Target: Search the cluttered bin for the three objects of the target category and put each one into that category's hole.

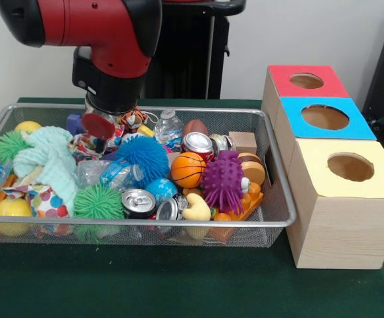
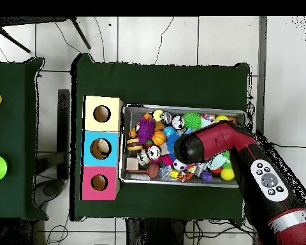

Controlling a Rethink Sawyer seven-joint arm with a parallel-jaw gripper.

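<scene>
while the bin (image 1: 281, 199) is heaped full, nothing shows anything sorted yet: the red hole (image 1: 306, 81), blue hole (image 1: 325, 117) and yellow hole (image 1: 350, 167) all look empty. the target category cannot be told. the gripper (image 1: 112, 118) sits low over the bin's far left clutter, its pincer hidden, so its state cannot be told. wire walls hem it in; open room lies above the boxes.

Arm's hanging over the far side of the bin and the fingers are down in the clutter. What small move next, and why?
Probably lift the arm a little before committing. Its gripper is low over the clutter with the pincer hidden, so whether it is open or shut, or holding anything, can't be told. The wire bin is heaped with soda cans, spiky balls and cloth, and the three box holes stand beside it.
</scene>
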